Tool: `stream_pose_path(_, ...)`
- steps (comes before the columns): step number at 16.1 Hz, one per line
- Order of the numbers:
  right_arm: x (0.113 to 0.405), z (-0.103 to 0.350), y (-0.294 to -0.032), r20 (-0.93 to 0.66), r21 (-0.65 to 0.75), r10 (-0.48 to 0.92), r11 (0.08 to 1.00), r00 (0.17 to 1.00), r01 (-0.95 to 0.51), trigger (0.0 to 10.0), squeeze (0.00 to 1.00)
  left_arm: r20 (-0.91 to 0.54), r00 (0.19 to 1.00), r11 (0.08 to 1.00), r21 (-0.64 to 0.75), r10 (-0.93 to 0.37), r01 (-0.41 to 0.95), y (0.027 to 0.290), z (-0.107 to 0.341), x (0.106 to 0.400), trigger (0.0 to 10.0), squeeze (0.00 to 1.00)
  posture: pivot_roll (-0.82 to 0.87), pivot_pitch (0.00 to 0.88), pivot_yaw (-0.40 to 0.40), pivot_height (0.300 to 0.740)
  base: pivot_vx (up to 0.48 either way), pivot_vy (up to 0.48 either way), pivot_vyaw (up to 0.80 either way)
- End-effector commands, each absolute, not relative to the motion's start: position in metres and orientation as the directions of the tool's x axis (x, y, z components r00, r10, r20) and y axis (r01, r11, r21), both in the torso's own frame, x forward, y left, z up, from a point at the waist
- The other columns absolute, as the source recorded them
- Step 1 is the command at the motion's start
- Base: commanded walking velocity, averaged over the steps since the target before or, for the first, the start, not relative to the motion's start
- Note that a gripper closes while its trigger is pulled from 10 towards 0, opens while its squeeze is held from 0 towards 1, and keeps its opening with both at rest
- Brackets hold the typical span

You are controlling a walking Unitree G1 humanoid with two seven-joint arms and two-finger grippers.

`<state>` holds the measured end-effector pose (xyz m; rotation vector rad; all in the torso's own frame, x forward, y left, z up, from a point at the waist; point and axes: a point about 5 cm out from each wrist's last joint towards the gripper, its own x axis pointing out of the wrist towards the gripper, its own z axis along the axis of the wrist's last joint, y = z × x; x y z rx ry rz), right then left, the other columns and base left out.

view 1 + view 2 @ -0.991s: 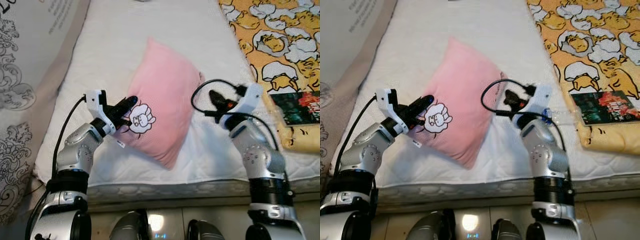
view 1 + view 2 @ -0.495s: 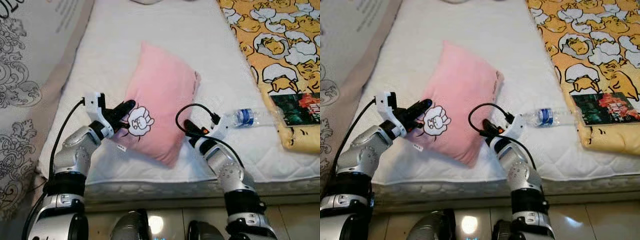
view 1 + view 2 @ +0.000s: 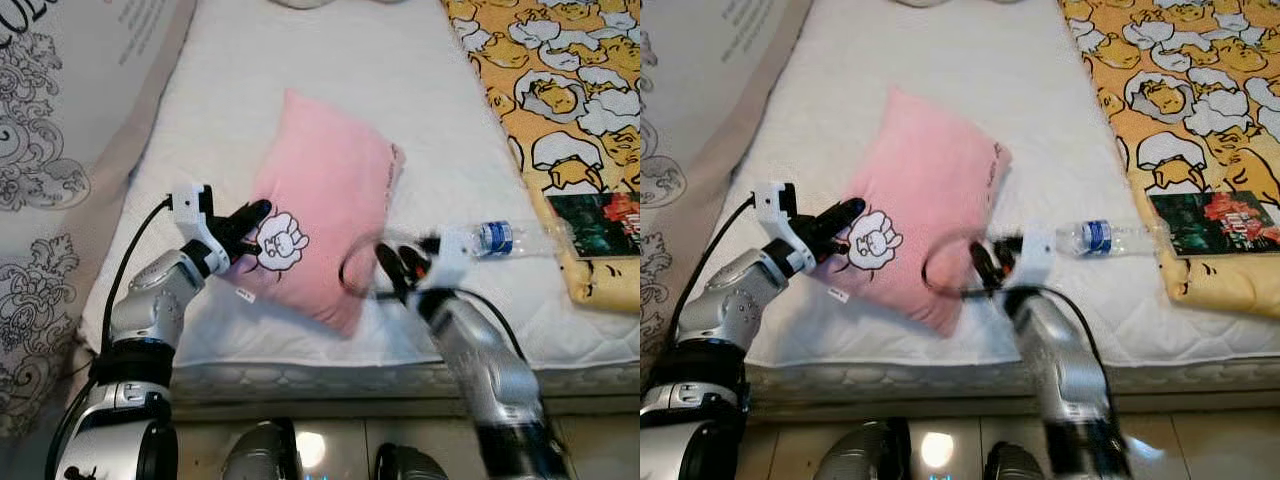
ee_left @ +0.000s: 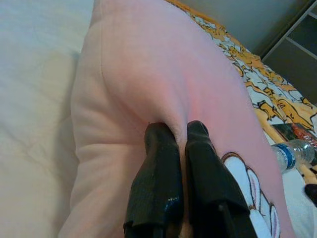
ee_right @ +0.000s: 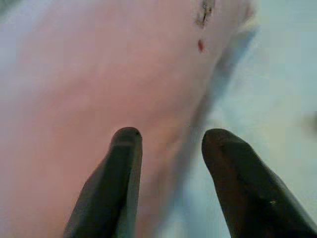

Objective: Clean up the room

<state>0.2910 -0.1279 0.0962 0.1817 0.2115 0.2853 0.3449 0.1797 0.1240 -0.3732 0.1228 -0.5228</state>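
Bedroom, white mattress point(image 3: 330, 80) filling the centre of the head views; yellow patterned blanket point(image 3: 560, 110) at upper right, with a book point(image 3: 600, 222) on its lower edge. Item: pink pillow point(image 3: 325, 215), centre frame, long axis running upper right to lower left, sheep patch at its lower-left end. Left tool point(image 3: 247, 222): fingers closed together, pinching a fold of the pillow at that lower-left end. Right tool point(image 3: 397, 270): fingers spread, empty, pointed at the pillow's lower-right edge, which lies just ahead and to frame left; motion-blurred. Plastic bottle point(image 3: 490, 238) lies flat just beyond it. Change from a second earlier: right arm has swung from beside the blanket leftward to the pillow, uncovering the bottle; left grip unchanged.
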Motion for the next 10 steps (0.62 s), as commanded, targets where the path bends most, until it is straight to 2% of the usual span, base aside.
stream_pose_path(1,0.289,0.103,-0.126,-0.128,0.078,0.304,0.952,0.944,-0.296,10.0,1.00,-0.022,0.863,0.806,-0.372,-0.504,0.461,0.180,0.124,0.345,0.0,0.00,-0.04,0.121,0.033,0.740,0.000,0.000,0.00)
stream_pose_path(2,0.285,0.101,-0.128,-0.128,-0.029,0.300,0.951,0.945,-0.306,10.0,1.00,-0.024,0.863,0.806,-0.372,-0.504,0.460,0.180,0.124,0.346,0.0,0.00,-0.04,0.118,0.035,0.740,0.000,0.000,0.00)
stream_pose_path(3,0.284,0.098,-0.128,-0.124,-0.077,0.299,0.948,0.946,-0.310,10.0,1.00,-0.026,0.863,0.806,-0.373,-0.504,0.460,0.180,0.123,0.346,0.0,0.00,-0.05,0.116,0.040,0.740,0.000,0.000,0.00)
stream_pose_path(5,0.285,0.094,-0.129,-0.126,-0.082,0.294,0.949,0.947,-0.306,10.0,1.00,-0.028,0.862,0.805,-0.372,-0.506,0.461,0.179,0.123,0.346,0.0,0.00,-0.04,0.112,0.043,0.740,0.000,0.000,0.00)
stream_pose_path(8,0.297,0.077,-0.130,-0.146,0.150,0.253,0.961,0.956,-0.232,10.0,1.00,-0.024,0.858,0.804,-0.364,-0.512,0.470,0.179,0.125,0.347,0.0,0.00,0.00,0.113,0.045,0.740,0.000,0.000,0.00)
stream_pose_path(10,0.307,0.056,-0.125,-0.222,0.416,0.245,0.899,0.944,-0.135,10.0,1.00,-0.025,0.859,0.807,-0.357,-0.511,0.470,0.183,0.127,0.346,0.0,0.00,0.02,0.127,0.046,0.740,0.000,0.000,0.00)
